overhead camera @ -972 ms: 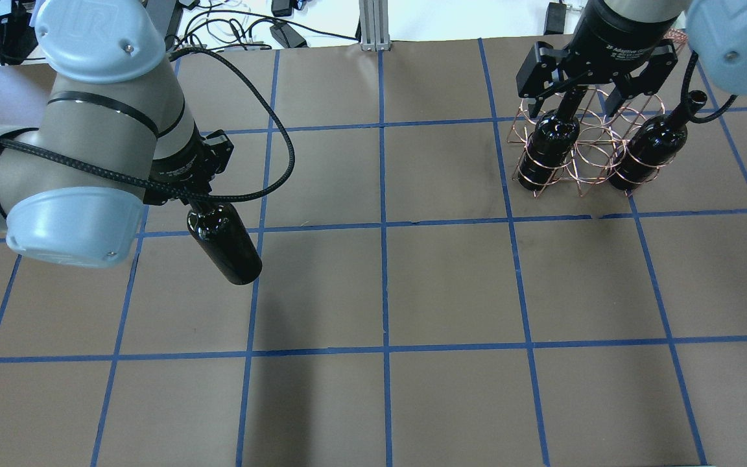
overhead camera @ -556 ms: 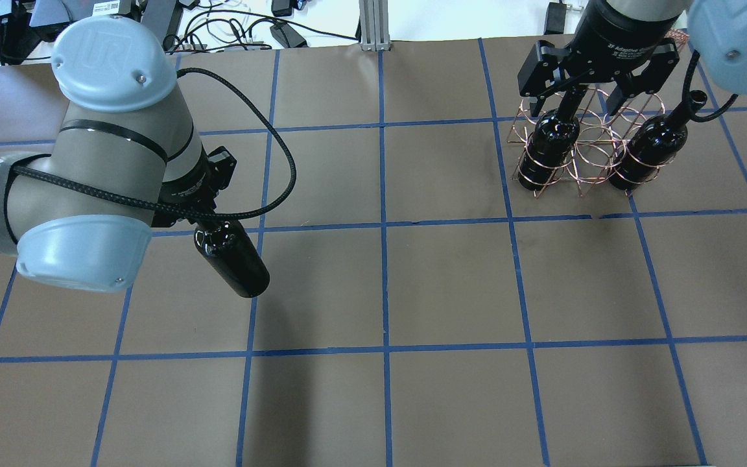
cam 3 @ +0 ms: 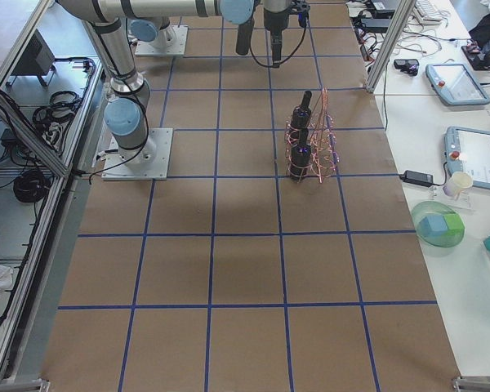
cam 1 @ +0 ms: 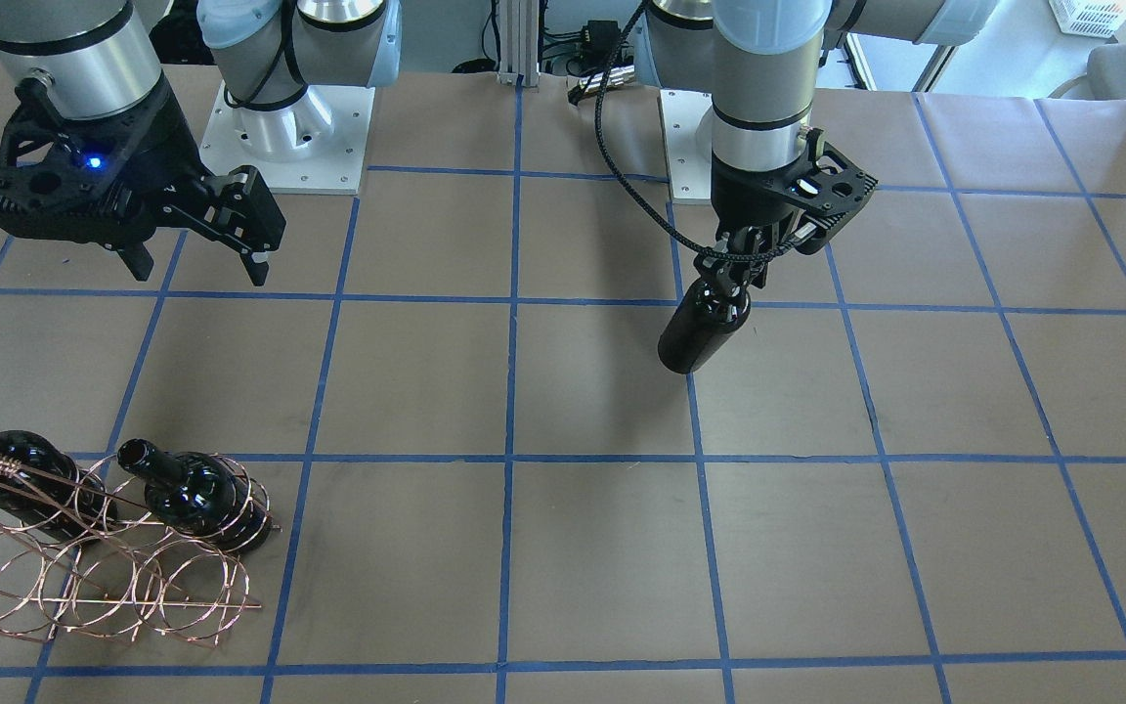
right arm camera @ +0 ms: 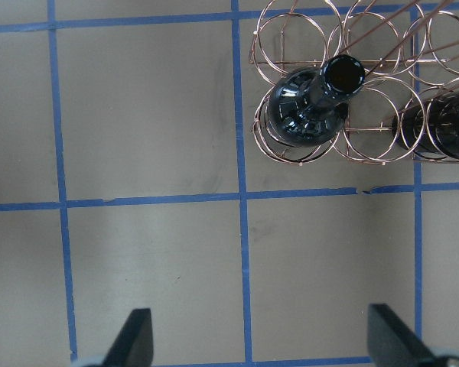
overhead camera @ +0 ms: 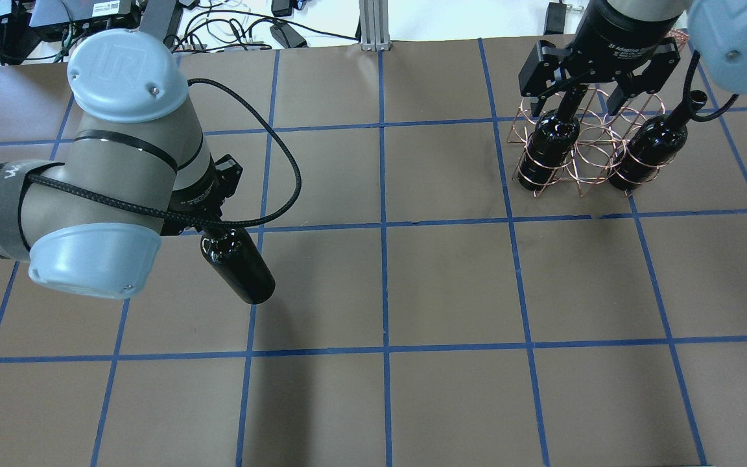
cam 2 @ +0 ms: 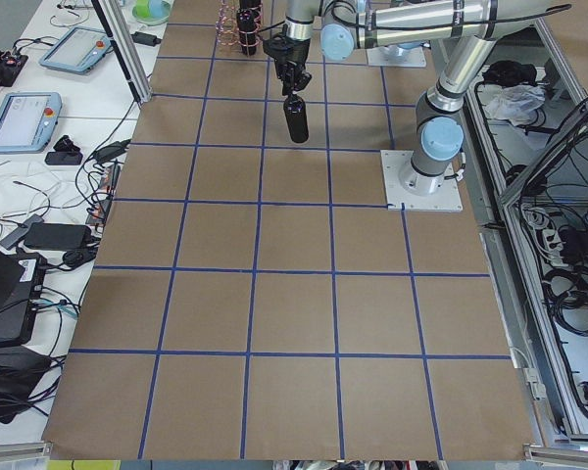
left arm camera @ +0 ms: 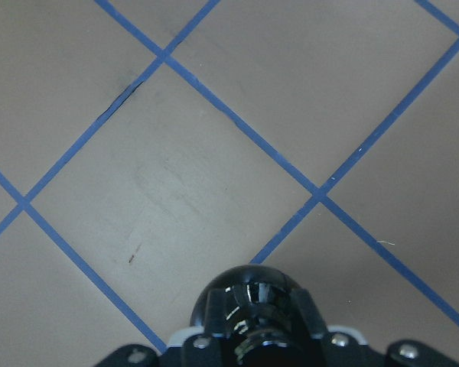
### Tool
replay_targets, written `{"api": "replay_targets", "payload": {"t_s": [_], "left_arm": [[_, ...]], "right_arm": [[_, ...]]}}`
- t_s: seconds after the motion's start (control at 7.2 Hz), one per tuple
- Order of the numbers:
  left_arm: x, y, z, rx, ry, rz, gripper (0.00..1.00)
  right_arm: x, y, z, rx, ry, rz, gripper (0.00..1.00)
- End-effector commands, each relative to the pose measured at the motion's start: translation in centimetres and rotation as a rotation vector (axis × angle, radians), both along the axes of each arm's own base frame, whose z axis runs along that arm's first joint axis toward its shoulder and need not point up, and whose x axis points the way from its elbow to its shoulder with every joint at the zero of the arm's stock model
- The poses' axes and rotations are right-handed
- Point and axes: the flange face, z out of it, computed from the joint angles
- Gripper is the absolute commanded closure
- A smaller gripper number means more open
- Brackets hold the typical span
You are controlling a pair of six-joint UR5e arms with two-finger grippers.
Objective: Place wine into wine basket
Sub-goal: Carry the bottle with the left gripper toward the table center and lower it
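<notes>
Looking down from the overhead view, you see the left gripper (overhead camera: 208, 219) clamped on the neck of the wine (overhead camera: 241, 271), largely hidden under its own wrist. The front-facing view shows it better: the fingers (cam 1: 731, 266) pinch the neck, and the dark body hangs below them, neck up and slightly tilted. Its shadow falls apart from its base on the table (overhead camera: 451, 285), so the bottle looks lifted clear of the brown paper. The left wrist camera shows the glossy shoulder at the bottom of its frame, with only blue tape lines and paper under it.

You find the wine basket (overhead camera: 591, 139) well apart from that bottle, far over on the robot's right side. Two other bottles already sit in it, the first bottle (overhead camera: 547, 150) and the second bottle (overhead camera: 651, 148), one at each end of a row, leaning, with unfilled wire loops between them.

You see the right gripper (cam 1: 196, 272) hanging above the basket with its jaws spread wide and nothing between them. From its wrist camera, the two fingertips (right arm camera: 134, 338) stand far apart at the bottom corners, and the first bottle's open mouth points up at the lens.
</notes>
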Motion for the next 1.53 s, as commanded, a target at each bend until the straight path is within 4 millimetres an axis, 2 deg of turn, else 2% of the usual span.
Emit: {"api": "replay_targets", "payload": {"t_s": [0.0, 0.42, 0.69, 1.39], "left_arm": [[-0.2, 0.0, -0.4, 0.008, 0.001, -0.003, 0.97], [-0.4, -1.1, -1.9, 0.021, 0.004, -0.006, 0.97], [-1.1, -0.6, -2.9, 0.043, -0.004, -0.023, 0.97], [-1.3, -0.4, -3.2, 0.048, -0.007, -0.027, 0.97]], "right_arm": [[0.0, -0.1, -0.1, 0.000, -0.003, 0.007, 0.00], [0.1, 0.0, -0.2, 0.005, -0.007, 0.009, 0.00], [0.1, 0.0, -0.2, 0.007, -0.001, 0.010, 0.00], [0.2, 0.1, -0.6, 0.014, -0.003, 0.012, 0.00]]}}
